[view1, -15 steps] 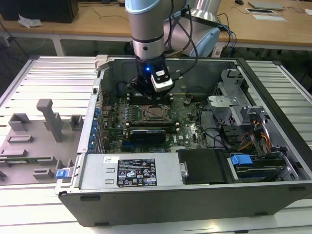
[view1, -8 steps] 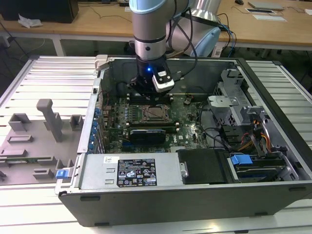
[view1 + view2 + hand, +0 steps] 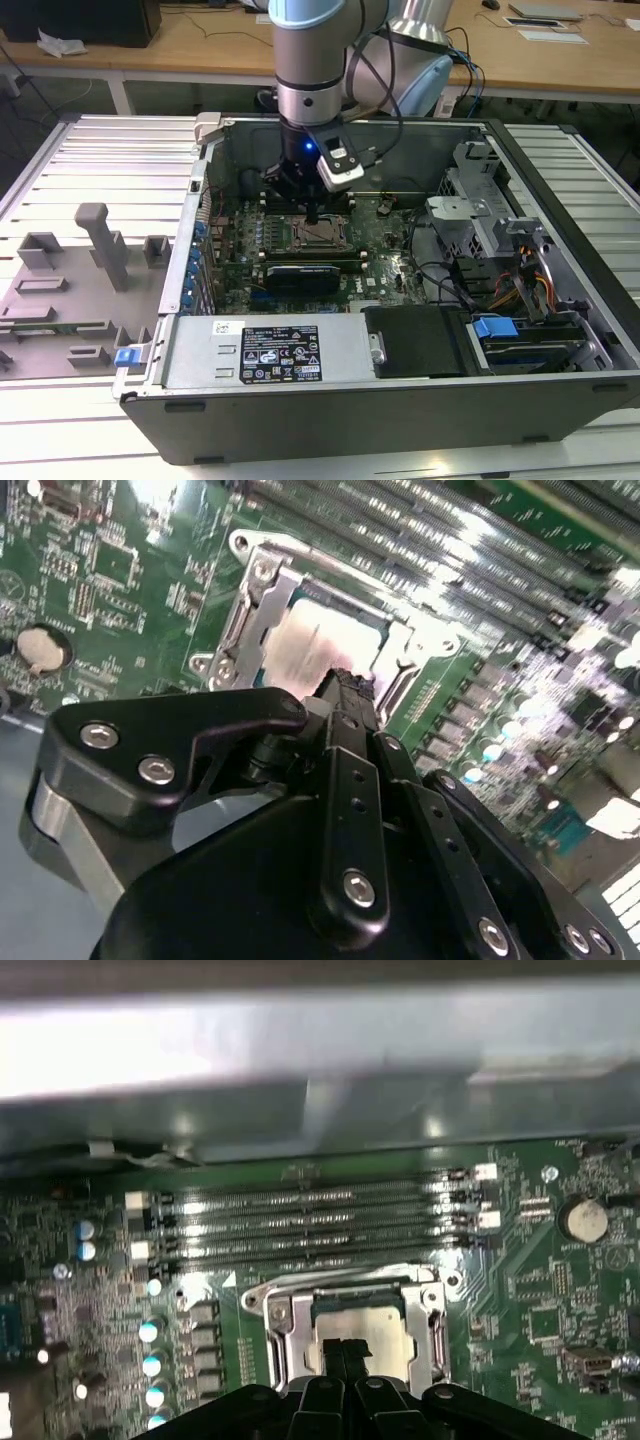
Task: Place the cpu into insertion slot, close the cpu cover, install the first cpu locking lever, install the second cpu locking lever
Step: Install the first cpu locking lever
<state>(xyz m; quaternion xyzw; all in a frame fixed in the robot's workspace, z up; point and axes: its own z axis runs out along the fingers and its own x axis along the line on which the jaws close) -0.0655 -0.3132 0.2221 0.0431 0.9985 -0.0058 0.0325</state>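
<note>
Just above the cpu (image 3: pixel 372 1332) inside its cover frame (image 3: pixel 285 1325), the clenched, empty tool (image 3: pixel 341 1358).

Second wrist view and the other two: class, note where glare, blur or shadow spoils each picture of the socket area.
In the second wrist view, glare whitens the cpu and the memory slots, and the gripper looms dark up close. In the first wrist view, the case wall is a bright blur. In the exterior view, the arm shades the insertion slot.
</note>
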